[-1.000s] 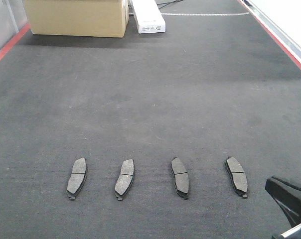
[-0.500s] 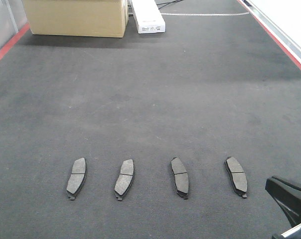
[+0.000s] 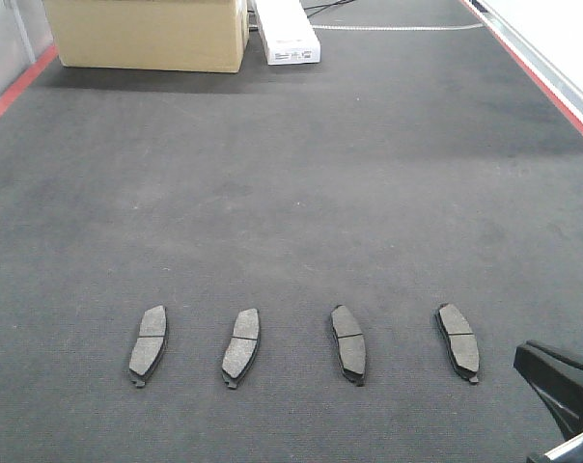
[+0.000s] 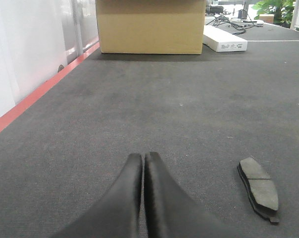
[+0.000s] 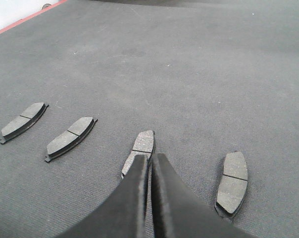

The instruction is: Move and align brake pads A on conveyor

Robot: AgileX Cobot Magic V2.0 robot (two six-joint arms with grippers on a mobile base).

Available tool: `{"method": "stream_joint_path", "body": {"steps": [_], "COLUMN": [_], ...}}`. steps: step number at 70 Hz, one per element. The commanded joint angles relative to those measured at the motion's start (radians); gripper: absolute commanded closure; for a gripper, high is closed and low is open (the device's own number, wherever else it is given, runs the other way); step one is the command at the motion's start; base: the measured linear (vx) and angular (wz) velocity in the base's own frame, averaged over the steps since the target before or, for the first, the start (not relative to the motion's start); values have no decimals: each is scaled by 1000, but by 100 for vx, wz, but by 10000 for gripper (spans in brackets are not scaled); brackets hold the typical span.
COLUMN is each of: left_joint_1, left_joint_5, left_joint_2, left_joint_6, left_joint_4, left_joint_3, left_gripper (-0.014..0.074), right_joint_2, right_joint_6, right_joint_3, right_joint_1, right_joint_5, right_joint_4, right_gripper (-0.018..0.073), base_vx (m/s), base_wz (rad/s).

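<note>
The biggest thing is the conveyor [image 3: 301, 174]. It is a wide, dark belt with a fuzzy, woven top like a carpet. Thin red strips [image 3: 12, 92] run along its sides.

At the far end sits a big cardboard box [image 3: 147, 34]. It is tan, smooth and square. Just beside it lies a long flat white box [image 3: 287, 34].

My tools come next. My left tool [image 4: 142, 159] is black and smooth, with two long pointed fingers [image 4: 127, 183]. They are pressed together and hold nothing. It sits low over the belt, and one pad lies near it to the right. My right tool [image 5: 150, 161] looks the same, shiny black and pointed. Its fingers are pressed together too, with nothing between them. Its tip is right in front of one pad and hides that pad's near end. From the front view I see only a black corner of this tool at the bottom right.

The smallest things are the four brake pads A [image 3: 149, 344]. They lie flat on the belt in a row, side by side and well apart. Each is thin, grey and a bit curved, like a bean. The top looks rough and grainy. A thin groove cuts across the middle. Under each is a darker plate with a small tab at the near end.
</note>
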Motion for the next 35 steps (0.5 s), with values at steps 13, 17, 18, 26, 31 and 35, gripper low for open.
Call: {"method": "stream_joint_path", "body": {"steps": [13,17,18,26,31,35], "left_joint_1": [-9,-9,-9,-9,-9,-9], "left_joint_5": [-77,-77,-77,-77,-77,-77], "left_joint_2": [-13,-13,-13,-13,-13,-13], "left_joint_6": [-9,-9,-9,-9,-9,-9], "left_joint_4": [-2,-2,-2,-2,-2,-2], "left_joint_3": [27,27,27,27,27,27], "left_gripper": [603,603,603,603,603,603], "right_joint_2": [2,2,2,2,-5,-18], "right_joint_6": [-11,-11,-11,-16,-39,-88], "right_joint_3": [-28,-28,-28,-28,-28,-28], "right_joint_1": [-5,-5,-5,-5,-5,-16], "right_joint_5": [-72,-72,-72,-73,-82,-97], "right_joint_4": [-10,-10,-10,-10,-11,-3], "right_gripper": [560,560,560,560,560,560], "base_vx": [0,0,0,0,0,0], "base_wz": [0,0,0,0,0,0]}}
